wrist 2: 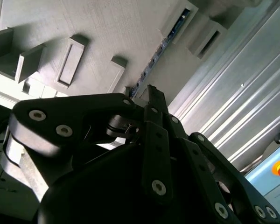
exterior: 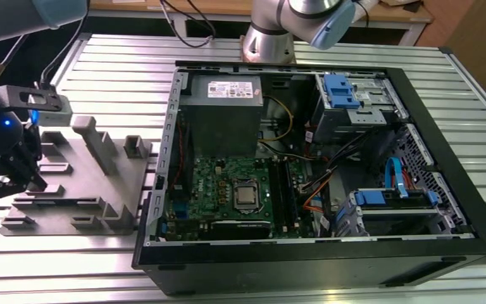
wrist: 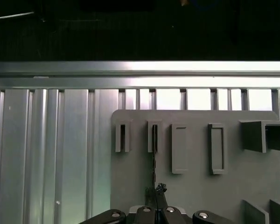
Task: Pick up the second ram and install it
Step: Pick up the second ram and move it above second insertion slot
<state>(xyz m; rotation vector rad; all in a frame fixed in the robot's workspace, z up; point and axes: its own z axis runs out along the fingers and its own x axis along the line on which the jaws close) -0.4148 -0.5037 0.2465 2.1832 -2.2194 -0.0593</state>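
Note:
The second ram [wrist: 154,158] is a thin dark stick standing on edge in a slot of the grey holder block [wrist: 196,186]. In the second wrist view the ram [wrist 2: 162,45] shows its row of small chips and runs across the holder block [wrist 2: 98,28] toward my fingertips. My gripper [wrist: 157,190] [wrist 2: 151,91] has its jaws shut on nothing beside the ram's near end, which still sits in the slot. In the exterior view the gripper [exterior: 11,183] hangs over the holder block [exterior: 74,190] at that view's left. The green motherboard [exterior: 226,190] lies inside the open computer case.
The black computer case [exterior: 445,190] lies open on the ribbed metal table [exterior: 116,63], with a power supply [exterior: 222,95], blue drive cages [exterior: 344,92] and cables inside. Long black memory slots [exterior: 281,190] run beside the processor socket. Another arm's base [exterior: 268,38] stands behind the case.

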